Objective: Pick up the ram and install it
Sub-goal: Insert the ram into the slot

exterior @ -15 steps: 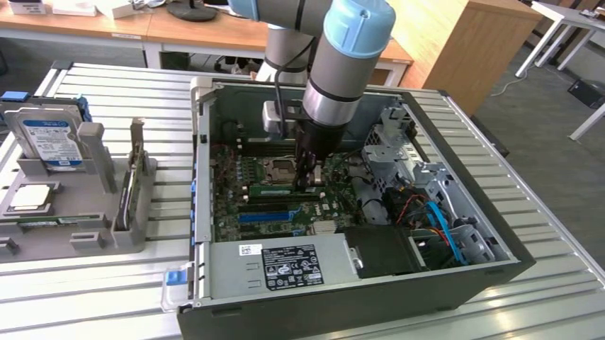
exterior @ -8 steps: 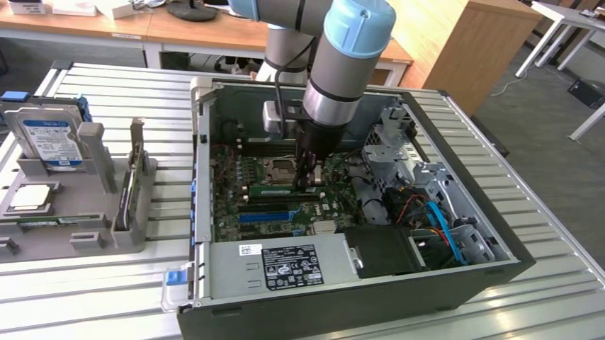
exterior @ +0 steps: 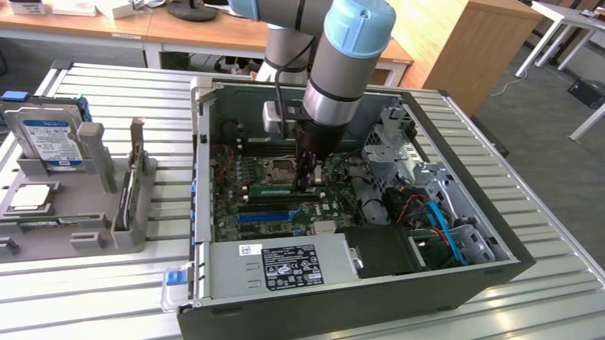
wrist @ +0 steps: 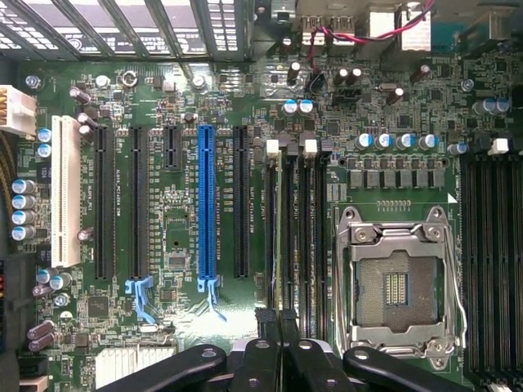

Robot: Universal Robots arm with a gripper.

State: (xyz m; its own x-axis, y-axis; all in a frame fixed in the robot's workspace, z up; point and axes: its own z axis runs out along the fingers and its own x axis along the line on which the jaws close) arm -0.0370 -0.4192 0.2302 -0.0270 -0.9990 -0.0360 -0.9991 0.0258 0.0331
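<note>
The ram [exterior: 272, 189] is a thin green stick standing on edge along a memory slot beside the CPU socket [exterior: 280, 168], inside the open computer case [exterior: 492, 262]. My gripper [exterior: 310, 183] reaches straight down into the case and is shut on the end of the ram nearer the exterior view's right. In the wrist view the ram [wrist: 280, 229] shows edge-on as a narrow strip in line with the black memory slots, and it runs in between the black fingertips of my gripper [wrist: 279, 320]. I cannot tell whether it is seated in the slot.
Drive cages and blue cables [exterior: 435, 219] crowd the case's right side, with the power supply [exterior: 283, 262] at the front. A grey holder [exterior: 57, 234] at the exterior view's left carries a hard drive [exterior: 52, 142] and a bracketed card [exterior: 132, 177]. A blue expansion slot [wrist: 207, 204] lies near the memory slots.
</note>
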